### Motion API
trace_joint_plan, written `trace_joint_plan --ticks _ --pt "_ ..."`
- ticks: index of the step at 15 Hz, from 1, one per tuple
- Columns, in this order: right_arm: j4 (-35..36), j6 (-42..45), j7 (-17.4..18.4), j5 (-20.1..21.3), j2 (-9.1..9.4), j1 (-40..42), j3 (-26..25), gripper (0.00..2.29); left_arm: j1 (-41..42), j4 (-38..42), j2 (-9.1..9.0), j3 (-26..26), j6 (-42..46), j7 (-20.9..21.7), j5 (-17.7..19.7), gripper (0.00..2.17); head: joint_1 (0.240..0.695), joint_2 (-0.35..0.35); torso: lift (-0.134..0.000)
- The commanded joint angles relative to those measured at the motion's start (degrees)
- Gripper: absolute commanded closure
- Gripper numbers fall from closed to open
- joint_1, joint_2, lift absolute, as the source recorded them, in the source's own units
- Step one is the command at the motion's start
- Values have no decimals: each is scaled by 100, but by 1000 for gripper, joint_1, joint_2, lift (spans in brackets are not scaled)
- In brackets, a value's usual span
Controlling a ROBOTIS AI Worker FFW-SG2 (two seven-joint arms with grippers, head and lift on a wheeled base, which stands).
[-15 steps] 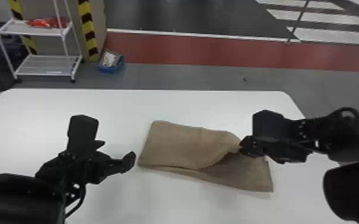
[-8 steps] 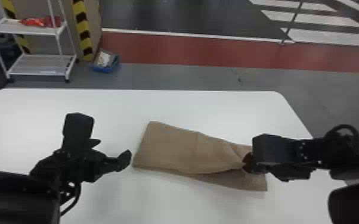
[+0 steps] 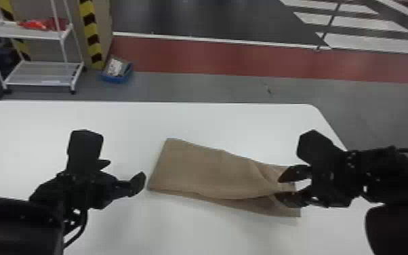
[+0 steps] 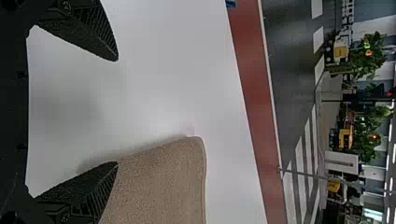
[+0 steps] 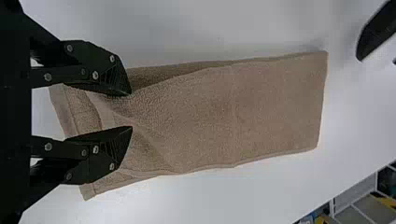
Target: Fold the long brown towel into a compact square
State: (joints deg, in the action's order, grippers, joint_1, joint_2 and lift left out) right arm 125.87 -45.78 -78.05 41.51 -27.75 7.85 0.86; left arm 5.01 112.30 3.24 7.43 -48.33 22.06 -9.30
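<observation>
The long brown towel (image 3: 206,169) is lying doubled over, its raised upper layer now sinking flatter, though its right end is still bunching. There the right gripper (image 5: 131,111) is parting its fingers moderately, apparently releasing the cloth; the left gripper (image 4: 116,111) is hovering wide open, holding nothing, near the other end. This fold is probably finishing, with smoothing and compacting remaining. Beneath, a white table (image 3: 213,118) is spreading; beyond, a red floor strip (image 3: 196,56) is running past a shelved cart (image 3: 40,73) and blue box (image 3: 115,79).
</observation>
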Motion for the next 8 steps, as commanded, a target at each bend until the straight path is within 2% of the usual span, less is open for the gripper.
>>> trace_joint_plan --ticks 1,2,4,5,7,8 --pt "-19 -868 -28 -1206 455 -3 -877 36 -17 -59 -7 -13 2 0 25 93 695 -172 -124" --pt "-63 -1202 -28 -1716 622 -12 -1228 39 -35 -85 -7 4 2 0 -1 90 695 -175 -124" --pt "-63 -1922 -28 -2498 780 -100 -1729 83 -52 -129 -7 13 2 0 -1 93 695 -182 -124" --pt "-80 -2274 114 -2569 833 -179 -1773 90 -52 -129 -7 22 2 0 -1 93 695 -186 -124" --pt "-370 -3645 527 -2630 824 -565 -1659 154 -35 -129 10 22 2 18 8 93 695 -195 -124" --pt "-546 -4190 993 -2586 807 -732 -1510 188 -26 -129 19 13 2 18 8 93 695 -201 -124"
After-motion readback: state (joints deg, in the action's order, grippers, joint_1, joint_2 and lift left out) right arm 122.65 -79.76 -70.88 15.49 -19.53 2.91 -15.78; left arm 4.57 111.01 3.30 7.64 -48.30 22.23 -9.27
